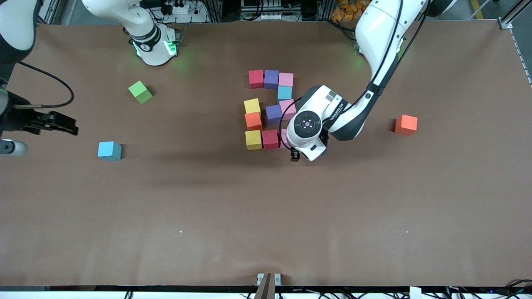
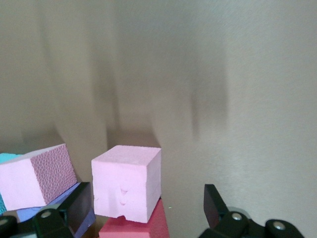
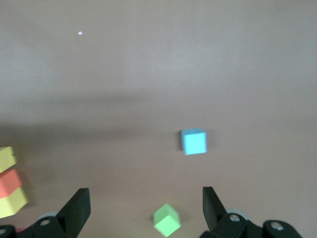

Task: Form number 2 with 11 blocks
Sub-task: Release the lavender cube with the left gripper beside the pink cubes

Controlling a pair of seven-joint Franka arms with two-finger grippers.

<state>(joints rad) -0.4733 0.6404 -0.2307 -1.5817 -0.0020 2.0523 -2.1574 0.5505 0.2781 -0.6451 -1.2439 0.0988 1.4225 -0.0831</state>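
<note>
Our left gripper (image 2: 143,210) stands wide around 1 pink block (image 2: 128,182) by the red block (image 2: 136,227); our right gripper (image 3: 143,208) waits, wide.

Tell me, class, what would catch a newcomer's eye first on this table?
First, the cluster of coloured blocks mid-table, laid out like a figure 2. The left hand hangs open over its end toward the left arm, around a pink block beside a red block. Stray cubes lie apart: a lime-green cube and a light blue cube toward the right arm's end, where the right hand waits open, and an orange cube toward the left arm's end.
</note>
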